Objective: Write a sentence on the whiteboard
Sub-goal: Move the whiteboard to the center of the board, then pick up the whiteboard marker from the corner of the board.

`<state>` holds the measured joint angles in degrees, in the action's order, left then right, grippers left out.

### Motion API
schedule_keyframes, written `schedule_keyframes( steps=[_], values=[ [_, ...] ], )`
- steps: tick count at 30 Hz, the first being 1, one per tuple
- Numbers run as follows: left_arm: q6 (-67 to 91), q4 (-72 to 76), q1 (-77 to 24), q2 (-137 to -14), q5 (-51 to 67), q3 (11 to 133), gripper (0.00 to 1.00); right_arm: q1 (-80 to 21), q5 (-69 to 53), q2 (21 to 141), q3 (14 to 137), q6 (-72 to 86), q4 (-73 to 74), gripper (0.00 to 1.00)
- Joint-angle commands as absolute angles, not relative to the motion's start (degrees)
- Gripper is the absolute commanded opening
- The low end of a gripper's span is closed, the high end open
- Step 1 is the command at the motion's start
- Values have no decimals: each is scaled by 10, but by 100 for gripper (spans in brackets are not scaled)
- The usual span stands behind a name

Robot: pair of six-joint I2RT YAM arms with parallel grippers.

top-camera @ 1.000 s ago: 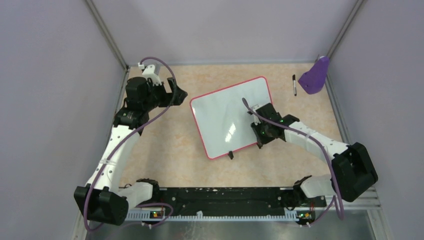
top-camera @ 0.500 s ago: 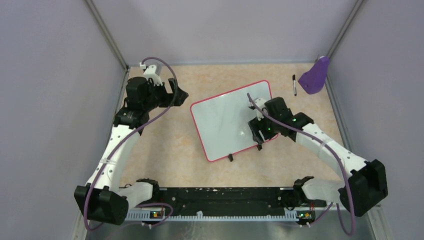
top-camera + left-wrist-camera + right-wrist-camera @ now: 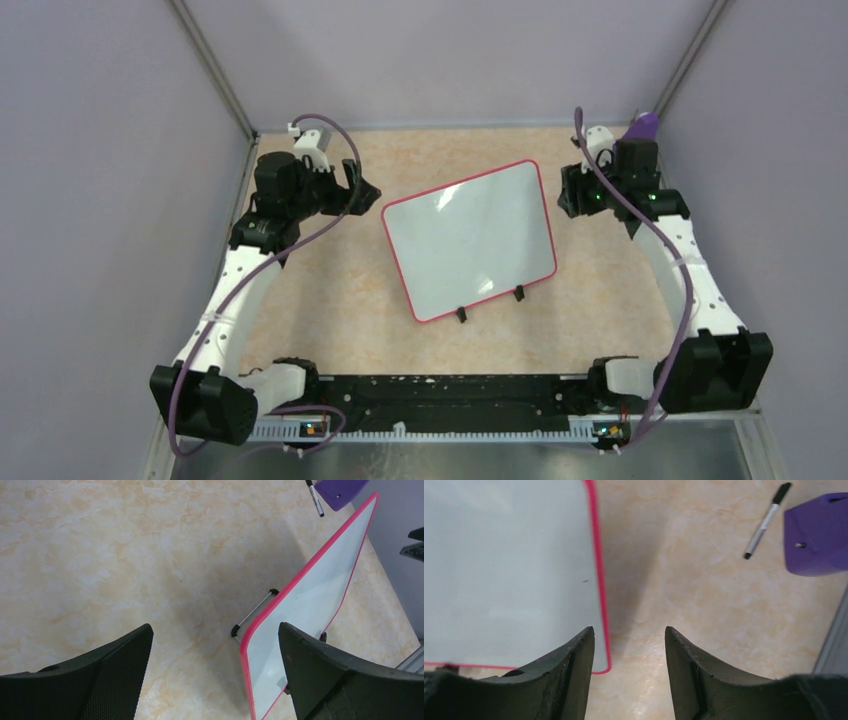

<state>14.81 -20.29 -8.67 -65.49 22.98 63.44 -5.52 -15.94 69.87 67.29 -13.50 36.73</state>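
Note:
The whiteboard (image 3: 468, 238), white with a red-pink rim and two black clip feet on its near edge, lies tilted mid-table. Its face is blank; no sentence shows on it. It also shows in the left wrist view (image 3: 310, 605) and the right wrist view (image 3: 509, 570). My left gripper (image 3: 365, 190) is open and empty, just left of the board's far left corner (image 3: 215, 627). My right gripper (image 3: 570, 195) is open and empty, above bare table beside the board's right edge (image 3: 629, 628). A black-and-grey marker (image 3: 766, 522) lies beyond it.
A purple object (image 3: 645, 125) sits in the far right corner, next to the marker (image 3: 316, 500). A wire stand (image 3: 252, 614) props the board's far edge. Lavender-grey walls close the table at left, back and right.
My right arm has swung off the board's face, up and to the right, to the board's right edge. The left arm has barely moved. The board stays put.

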Motion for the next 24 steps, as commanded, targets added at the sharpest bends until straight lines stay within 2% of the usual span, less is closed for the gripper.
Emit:
schedule_keyframes(
  steps=[1,3,7,18,24],
  values=[
    [138,-189,-83,-652,232,658,99,-8,-93,765,713,-138,286,49],
    [139,-188,-83,-652,230,656,99,11,-68,803,724,-121,256,43],
    [143,-188,-83,-655,231,657,99,31,-38,890,748,-87,209,40],
    [146,-189,-83,-660,236,654,99,51,-14,1095,856,-67,162,37],
    [149,-190,-83,-665,240,657,99,62,-2,1169,923,-68,164,37]
  ],
)
